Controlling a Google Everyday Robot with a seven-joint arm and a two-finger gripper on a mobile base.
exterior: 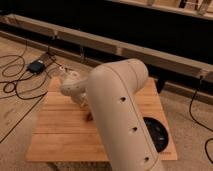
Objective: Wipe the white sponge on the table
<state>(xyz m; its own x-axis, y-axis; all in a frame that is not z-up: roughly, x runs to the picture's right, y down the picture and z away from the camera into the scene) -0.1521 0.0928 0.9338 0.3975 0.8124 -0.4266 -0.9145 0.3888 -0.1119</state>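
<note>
The light-wood slatted table (pixel 60 135) fills the middle of the camera view. My cream arm (pixel 120 110) reaches over it from the near right and hides much of the top. Its wrist (pixel 73 86) hangs low over the table's left centre. The gripper sits under the wrist, behind the arm, pointing down at the table; it is shut. The white sponge is hidden. A dark reddish-brown object (pixel 90 116) peeks out beside the arm, just below the wrist.
A black bowl (pixel 156 133) sits at the table's near right, partly behind the arm. A slim clear bottle (pixel 62 70) stands near the far left corner. Black cables and a small dark box (pixel 36 66) lie on the floor to the left. A low dark rail (pixel 125 47) runs behind.
</note>
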